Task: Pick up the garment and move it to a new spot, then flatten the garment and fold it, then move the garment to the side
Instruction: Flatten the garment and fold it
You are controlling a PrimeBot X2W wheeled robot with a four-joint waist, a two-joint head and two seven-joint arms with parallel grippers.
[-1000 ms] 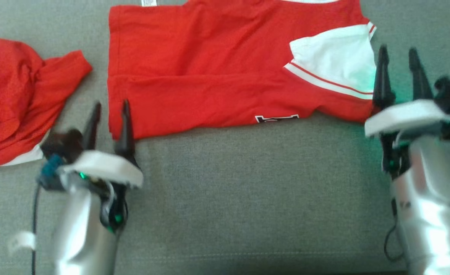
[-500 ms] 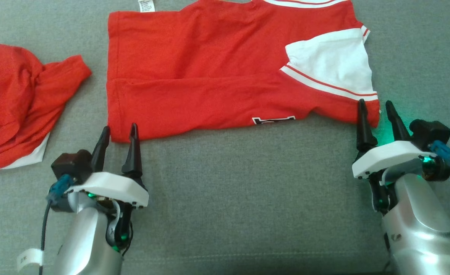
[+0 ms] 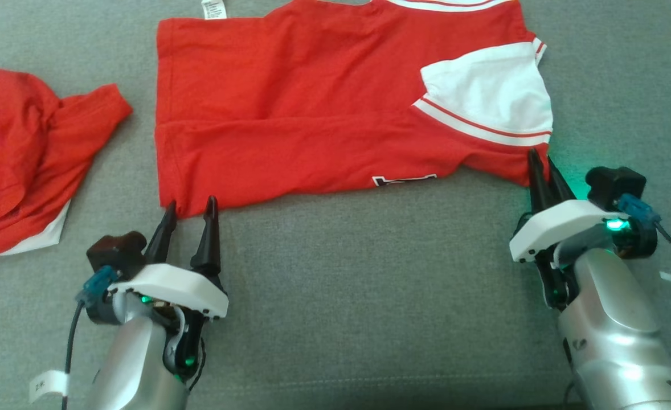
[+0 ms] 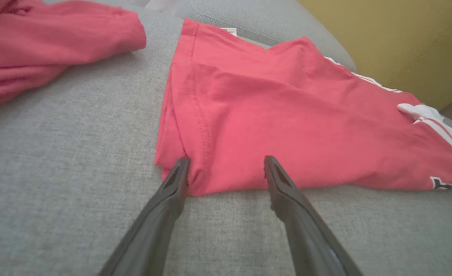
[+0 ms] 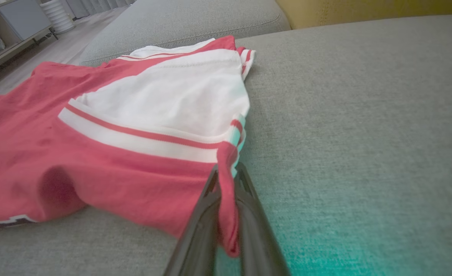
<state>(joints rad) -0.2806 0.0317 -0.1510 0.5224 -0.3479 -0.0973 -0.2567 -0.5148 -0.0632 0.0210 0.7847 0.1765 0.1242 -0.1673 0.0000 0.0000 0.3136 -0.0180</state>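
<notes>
The red knit T-shirt (image 3: 313, 114) with a white striped sleeve lies folded flat on the grey woven sofa cushion (image 3: 369, 273). The right wrist view shows its corner pinched in the closed right end effector (image 5: 226, 170). The left end effector (image 4: 226, 165) gapes, tips at the stitched hem corner.

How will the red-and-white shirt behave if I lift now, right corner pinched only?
Likely floppy: the red-and-white shirt lies in soft creases, so it should sag from the right gripper, shut on its corner. It looks thin, probably light. The left gripper is open at the other corner, so that side would probably drag.
</notes>
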